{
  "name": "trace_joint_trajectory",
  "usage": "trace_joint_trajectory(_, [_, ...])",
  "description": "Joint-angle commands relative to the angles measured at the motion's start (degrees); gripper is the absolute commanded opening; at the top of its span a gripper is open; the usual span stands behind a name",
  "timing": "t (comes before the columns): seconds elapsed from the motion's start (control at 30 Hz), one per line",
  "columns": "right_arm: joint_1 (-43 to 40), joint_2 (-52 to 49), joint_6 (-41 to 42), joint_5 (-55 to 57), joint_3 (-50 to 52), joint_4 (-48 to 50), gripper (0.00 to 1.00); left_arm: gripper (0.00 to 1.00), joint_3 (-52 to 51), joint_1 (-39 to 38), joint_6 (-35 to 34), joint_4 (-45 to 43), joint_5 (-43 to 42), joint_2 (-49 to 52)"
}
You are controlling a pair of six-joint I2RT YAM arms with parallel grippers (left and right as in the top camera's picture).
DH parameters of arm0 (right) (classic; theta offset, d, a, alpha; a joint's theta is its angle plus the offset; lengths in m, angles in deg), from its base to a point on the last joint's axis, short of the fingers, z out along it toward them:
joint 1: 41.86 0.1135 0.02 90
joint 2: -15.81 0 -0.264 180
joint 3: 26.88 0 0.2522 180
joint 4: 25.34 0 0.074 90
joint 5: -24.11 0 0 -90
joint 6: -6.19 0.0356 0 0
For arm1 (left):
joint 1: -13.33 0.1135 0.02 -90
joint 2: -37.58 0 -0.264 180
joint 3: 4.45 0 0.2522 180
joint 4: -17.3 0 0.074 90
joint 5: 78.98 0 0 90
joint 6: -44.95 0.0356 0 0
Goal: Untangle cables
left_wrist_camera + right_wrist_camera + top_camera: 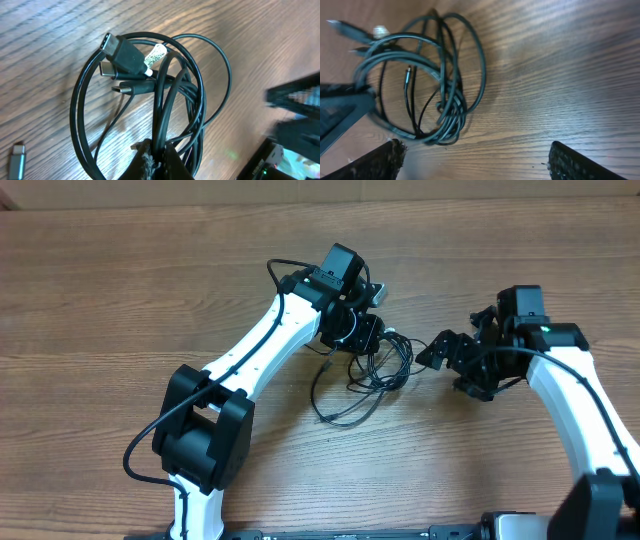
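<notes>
Barely begun — the USB-C cables (125,55) sit bunched in loops, left gripper (154,161) pinched on some strands, right gripper (477,155) spread wide — none separated.

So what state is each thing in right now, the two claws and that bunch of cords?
left gripper: shut on the cables
right gripper: open, holding nothing
cables: tangled in loose loops, pinched by the left gripper
silver plug: hanging in the air, apart from the loops
</notes>
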State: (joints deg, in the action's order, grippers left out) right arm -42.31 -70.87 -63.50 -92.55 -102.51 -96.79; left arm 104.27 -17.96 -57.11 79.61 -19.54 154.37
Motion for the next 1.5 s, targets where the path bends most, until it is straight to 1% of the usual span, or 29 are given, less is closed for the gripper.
trace_joint_trajectory(0.0, [1.64, -2.78, 1.14, -1.92, -1.46, 0.55, 0.89, 0.04, 1.16, -1.20, 0.92, -0.11, -3.56, -0.98])
trace_joint_trajectory(0.17, [3.61, -4.24, 1.16, -1.90, -1.46, 2.89, 0.74, 0.04, 1.16, -2.51, 0.92, -0.13, -3.52, -0.98])
trace_joint_trajectory(0.23, [4.28, -4.24, 1.20, -1.44, -1.44, 4.39, 0.66, 0.04, 1.14, -2.95, 0.92, -0.02, -3.50, -0.98])
trace_joint_trajectory(0.27, [4.72, -4.24, 1.49, -0.68, -1.42, 5.31, 0.61, 0.04, 1.14, -3.30, 0.92, 0.15, -3.50, -0.98])
trace_joint_trajectory(0.4, [5.53, -4.26, 5.46, 5.16, -1.18, 5.40, 0.60, 0.04, 1.14, -3.80, 0.92, 0.50, -3.50, -0.98])
trace_joint_trajectory(0.47, [5.66, -4.31, 5.77, 5.95, -0.94, 5.35, 0.60, 0.04, 1.14, -4.00, 0.92, 0.50, -3.41, -0.96])
trace_joint_trajectory(0.6, [5.70, -4.33, 9.42, 7.65, 1.05, 6.27, 0.59, 0.04, 1.14, -4.02, 0.92, 0.50, -3.39, -0.98])
trace_joint_trajectory(0.8, [5.70, -4.37, 10.38, 7.54, 4.35, 9.51, 0.56, 0.04, 1.14, -4.00, 0.92, 0.57, -3.39, -0.98])
trace_joint_trajectory(0.9, [5.70, -4.39, 10.40, 7.54, 4.55, 9.22, 0.53, 0.04, 1.14, -4.00, 0.92, 0.57, -3.39, -0.98])
trace_joint_trajectory(0.97, [5.70, -4.39, 10.38, 7.54, 4.55, 9.11, 0.53, 0.04, 1.14, -4.00, 0.92, 0.57, -3.39, -0.98])
trace_joint_trajectory(1.0, [5.70, -4.39, 10.38, 7.54, 4.55, 9.14, 0.52, 0.04, 1.14, -4.00, 0.92, 0.57, -3.39, -0.98])
trace_joint_trajectory(1.13, [5.70, -4.39, 10.38, 7.54, 4.55, 9.25, 0.36, 0.04, 1.14, -4.02, 0.92, 0.57, -3.41, -0.98])
trace_joint_trajectory(1.17, [5.70, -4.39, 10.38, 7.54, 4.55, 9.25, 0.34, 0.04, 1.14, -4.02, 0.92, 0.57, -3.50, -0.98])
trace_joint_trajectory(1.27, [5.70, -4.39, 10.38, 7.54, 4.55, 9.22, 0.30, 0.04, 1.14, -4.02, 0.87, 0.59, -3.67, -0.98])
trace_joint_trajectory(1.47, [5.70, -4.39, 10.38, 7.54, 4.55, 9.25, 0.31, 0.04, 1.14, -4.04, 0.87, 0.50, -7.48, -0.98])
